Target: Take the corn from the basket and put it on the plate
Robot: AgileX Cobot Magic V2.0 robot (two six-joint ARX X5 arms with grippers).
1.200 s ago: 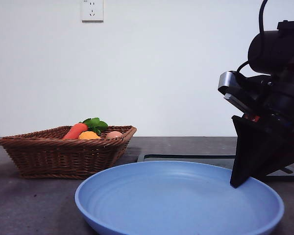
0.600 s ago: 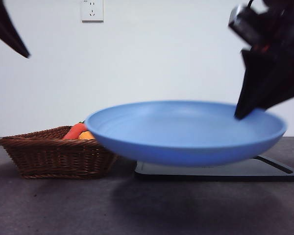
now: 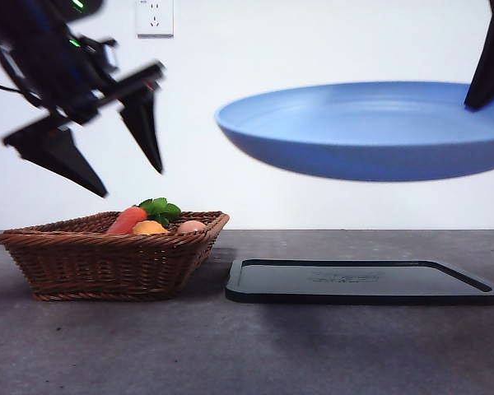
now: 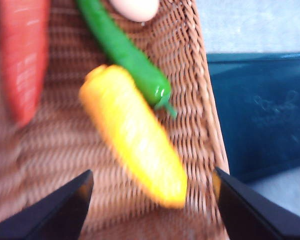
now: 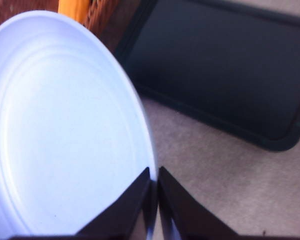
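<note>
The corn (image 4: 135, 135) is an orange-yellow cob lying in the brown wicker basket (image 4: 190, 75). In the front view only the top of the corn (image 3: 150, 228) peeks over the basket (image 3: 107, 263) rim. My left gripper (image 3: 128, 179) hangs open above the basket, its jaws spread wide to either side of the cob in the left wrist view (image 4: 152, 175), not touching it. My right gripper (image 5: 154, 172) is shut on the rim of the light-blue plate (image 5: 65, 130). It holds the plate (image 3: 370, 132) high in the air at the right, roughly level.
A red-orange carrot (image 4: 22, 55), a green pepper (image 4: 127, 55) and a pale egg (image 4: 137, 7) share the basket. A flat black tray (image 3: 362, 280) lies on the table right of the basket, beneath the raised plate.
The right gripper has lifted the plate from the table to well above the tray. The left gripper has come in from the upper left and now hangs over the basket.
</note>
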